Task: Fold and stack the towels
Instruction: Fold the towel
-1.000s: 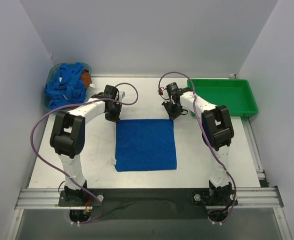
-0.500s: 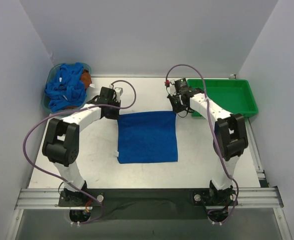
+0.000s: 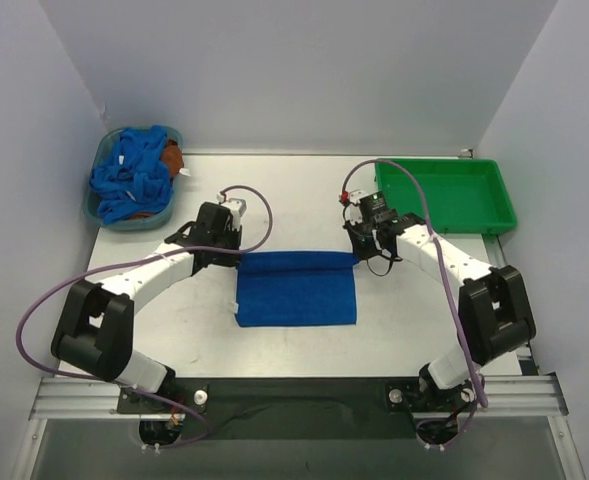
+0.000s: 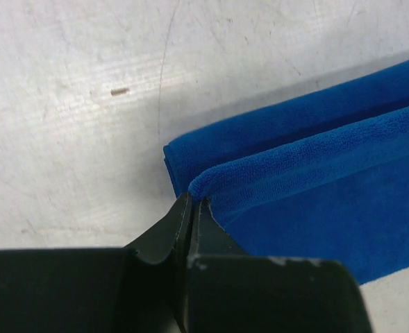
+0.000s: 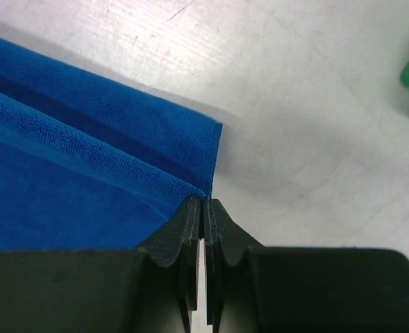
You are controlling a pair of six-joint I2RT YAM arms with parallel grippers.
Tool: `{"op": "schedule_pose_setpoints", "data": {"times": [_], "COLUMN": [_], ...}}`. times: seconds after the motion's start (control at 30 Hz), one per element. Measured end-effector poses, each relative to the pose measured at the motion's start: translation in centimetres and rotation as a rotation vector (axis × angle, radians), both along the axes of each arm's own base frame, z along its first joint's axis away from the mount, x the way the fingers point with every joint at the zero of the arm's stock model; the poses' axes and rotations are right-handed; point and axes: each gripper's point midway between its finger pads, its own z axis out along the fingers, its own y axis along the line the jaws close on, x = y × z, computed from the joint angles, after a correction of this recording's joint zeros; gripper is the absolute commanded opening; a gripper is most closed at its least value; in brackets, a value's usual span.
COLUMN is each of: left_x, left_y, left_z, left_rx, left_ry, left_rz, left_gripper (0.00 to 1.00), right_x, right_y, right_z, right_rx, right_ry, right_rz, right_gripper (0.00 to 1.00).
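Towel (image 3: 296, 295) lay flat on the bench (image 3: 404, 320) between the two arms, a royal-blue rectangle with its far edge lifted and rolled over toward the near side, so that a raised fold ran along its back. The left arm (image 3: 164, 268) reached in from the left, and its jaws were clenched on the far-left corner of that towel. In the left wrist view the black tips met tightly on the turned-over corner of the cloth (image 4: 315, 194), with a lower layer showing beyond it on the pale surface. The right arm (image 3: 444, 262) came in from the right, and its jaws were likewise pinched shut on the far-right corner. The right wrist view showed the blue terry (image 5: 72, 173) doubled over at the tips, the layer beneath ending in a straight edge just past them.

At the back-left corner of the bench stood a teal basket (image 3: 124, 222) holding a crumpled heap of more blue towels (image 3: 129, 175), with white tags showing among them. An orange-brown cloth (image 3: 172, 157) sat against the heap's right side. A green tray (image 3: 454, 195) rested at the back right, well apart from the spread towel.
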Motion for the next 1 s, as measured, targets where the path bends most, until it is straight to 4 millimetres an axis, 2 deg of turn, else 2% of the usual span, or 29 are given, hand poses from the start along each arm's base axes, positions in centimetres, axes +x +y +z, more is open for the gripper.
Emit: {"op": "schedule_pose_setpoints", "data": {"times": [0.23,0.57,0.67,0.8,0.9,1.0], "left_x": [-3.4,-7.3,-8.4,-9.6,-9.9,-9.3], "left_y": [0.5,1.0,0.8,1.0,1.1,0.9], "left_z": [-0.2,-1.8,-2.8,-4.5,-5.5,-5.6], "left_rx": [-0.042,-0.086,-0.091,-0.085,-0.075,-0.071], "left_ry": [0.048,0.134,0.174,0.238,0.277,0.291], "left_rz": [0.068,0.134,0.150,0.189,0.213,0.227], "left_gripper": [0.00,0.00,0.00,0.00,0.00,0.00], "right_x": [-3.0,-6.1,-6.3,-6.8,-6.8,-6.2], "right_y": [0.3,0.5,0.5,0.4,0.5,0.5], "right_z": [0.4,-1.5,-2.5,-4.8,-5.9,-6.3], "right_rx": [0.052,0.081,0.082,0.077,0.081,0.096], "right_ry": [-0.009,0.064,0.100,0.198,0.259,0.291], "right_rz": [-0.034,-0.080,-0.106,-0.144,-0.169,-0.193], "right_gripper": [0.00,0.00,0.00,0.00,0.00,0.00]}}
